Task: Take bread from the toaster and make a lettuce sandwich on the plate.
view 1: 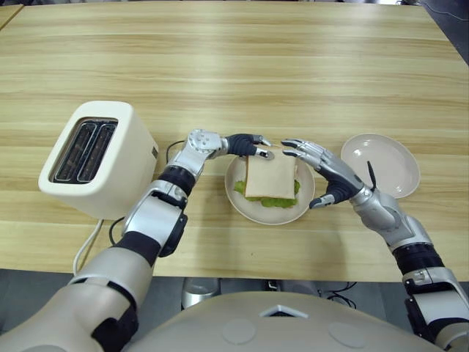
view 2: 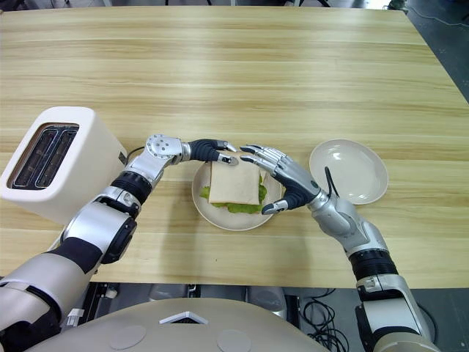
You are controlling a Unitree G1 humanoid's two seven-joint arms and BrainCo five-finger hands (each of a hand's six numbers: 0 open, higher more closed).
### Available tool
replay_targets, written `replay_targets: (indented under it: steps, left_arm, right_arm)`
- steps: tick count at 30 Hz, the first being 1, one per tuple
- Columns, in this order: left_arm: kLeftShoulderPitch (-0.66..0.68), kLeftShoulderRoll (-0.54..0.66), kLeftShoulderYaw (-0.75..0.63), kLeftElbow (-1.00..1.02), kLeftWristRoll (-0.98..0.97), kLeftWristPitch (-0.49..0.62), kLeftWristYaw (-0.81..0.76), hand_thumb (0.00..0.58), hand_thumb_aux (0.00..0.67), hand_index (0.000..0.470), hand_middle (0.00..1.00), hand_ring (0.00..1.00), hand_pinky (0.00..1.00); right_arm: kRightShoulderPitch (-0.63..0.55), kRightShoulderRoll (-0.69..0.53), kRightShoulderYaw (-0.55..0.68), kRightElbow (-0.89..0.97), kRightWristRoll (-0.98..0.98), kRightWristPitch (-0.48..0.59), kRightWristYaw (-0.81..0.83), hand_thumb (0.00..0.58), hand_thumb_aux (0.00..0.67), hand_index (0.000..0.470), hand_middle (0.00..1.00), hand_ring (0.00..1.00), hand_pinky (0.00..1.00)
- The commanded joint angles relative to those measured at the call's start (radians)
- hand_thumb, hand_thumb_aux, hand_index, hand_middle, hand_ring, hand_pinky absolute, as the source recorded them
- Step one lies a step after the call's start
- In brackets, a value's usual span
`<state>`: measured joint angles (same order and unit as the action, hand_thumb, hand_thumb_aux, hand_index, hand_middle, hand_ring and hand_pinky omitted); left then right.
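Note:
A slice of bread (view 1: 270,177) lies on green lettuce (view 1: 282,199) on the beige plate (view 1: 272,217) near the table's front middle. My left hand (view 1: 245,144) sits at the plate's far-left rim, fingers extended toward the bread's top corner and touching or nearly touching it. My right hand (view 1: 322,169) hovers at the plate's right side, fingers spread and holding nothing. The cream toaster (view 1: 99,156) stands at the left, its two slots dark; no bread shows in them.
A second, bare plate (view 1: 392,164) sits to the right of the sandwich plate, just behind my right wrist. The toaster's cable (view 1: 86,246) runs off the front edge. Wide bare wooden table (view 1: 242,66) lies beyond.

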<state>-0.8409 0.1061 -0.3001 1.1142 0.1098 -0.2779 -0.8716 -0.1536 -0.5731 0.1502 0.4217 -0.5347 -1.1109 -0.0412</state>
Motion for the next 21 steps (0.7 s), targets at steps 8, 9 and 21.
replay_targets:
  steps: [8, 9, 21]
  left_arm:
    - [-0.040, -0.050, -0.016, 0.058, 0.081, -0.040, 0.087, 0.554, 0.528, 0.363, 1.00, 1.00, 1.00]
    - [-0.044, -0.054, -0.020, 0.063, 0.092, -0.045, 0.101, 0.554, 0.528, 0.363, 1.00, 1.00, 1.00]
    - [-0.069, -0.094, -0.039, 0.104, 0.182, -0.076, 0.157, 0.526, 0.465, 0.319, 1.00, 1.00, 1.00]
  right_arm:
    - [0.017, -0.033, 0.101, -0.001, -0.082, 0.029, 0.090, 0.000, 0.000, 0.000, 0.00, 0.00, 0.00]
    - [0.017, -0.036, 0.111, -0.002, -0.088, 0.033, 0.100, 0.000, 0.000, 0.000, 0.00, 0.00, 0.00]
    - [0.009, -0.045, 0.231, 0.106, -0.105, 0.162, 0.256, 0.000, 0.000, 0.000, 0.00, 0.00, 0.00]
